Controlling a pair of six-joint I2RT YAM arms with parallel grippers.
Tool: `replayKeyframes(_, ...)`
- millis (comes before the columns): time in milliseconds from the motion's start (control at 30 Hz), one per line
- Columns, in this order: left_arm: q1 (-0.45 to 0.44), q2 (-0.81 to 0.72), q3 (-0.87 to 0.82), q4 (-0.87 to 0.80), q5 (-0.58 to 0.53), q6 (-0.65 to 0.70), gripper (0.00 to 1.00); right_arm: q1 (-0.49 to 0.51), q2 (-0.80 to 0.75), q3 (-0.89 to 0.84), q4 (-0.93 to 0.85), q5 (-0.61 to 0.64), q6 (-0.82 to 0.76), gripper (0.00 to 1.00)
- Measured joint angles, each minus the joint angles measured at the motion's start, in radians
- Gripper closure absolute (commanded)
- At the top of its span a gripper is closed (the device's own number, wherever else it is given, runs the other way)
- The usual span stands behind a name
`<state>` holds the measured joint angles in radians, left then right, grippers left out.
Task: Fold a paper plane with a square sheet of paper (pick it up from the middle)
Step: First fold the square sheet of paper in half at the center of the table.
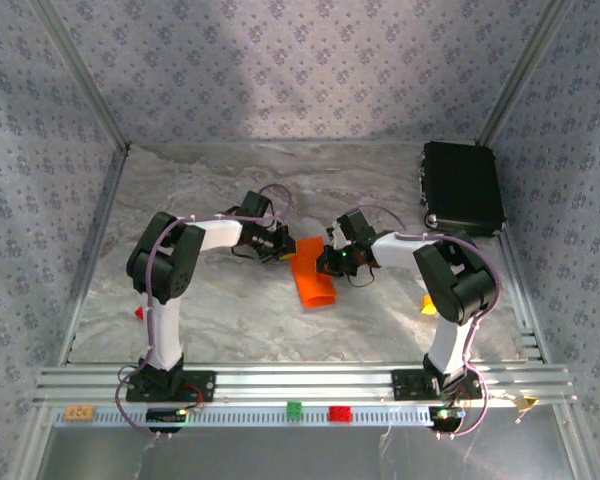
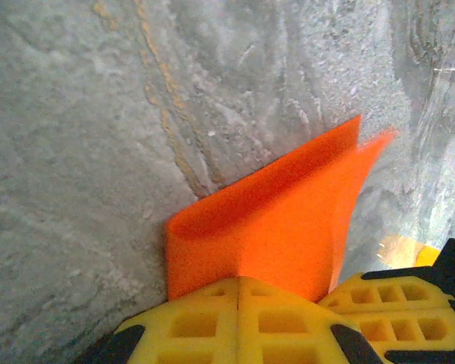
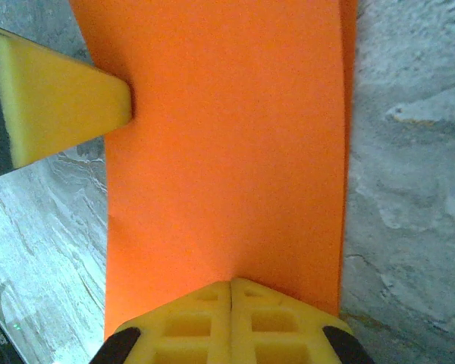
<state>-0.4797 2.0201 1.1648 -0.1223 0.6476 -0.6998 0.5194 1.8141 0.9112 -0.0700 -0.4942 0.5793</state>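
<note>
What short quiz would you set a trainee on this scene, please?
1. True or false: the paper lies untouched.
2. Where does the black box sit in the top view? A far right; B near left; C centre.
3. Which jaws are shut on the paper: left, right or both?

Key: 1 false; 2 A; 3 both.
</note>
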Motion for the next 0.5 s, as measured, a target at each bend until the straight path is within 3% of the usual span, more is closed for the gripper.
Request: replayKeyframes(500,0.032,0.017,0.053,-0.051,-0.043,-0.021,1.00,0.000,0.000,-0.003,0.014,0.004,0.000,1.00)
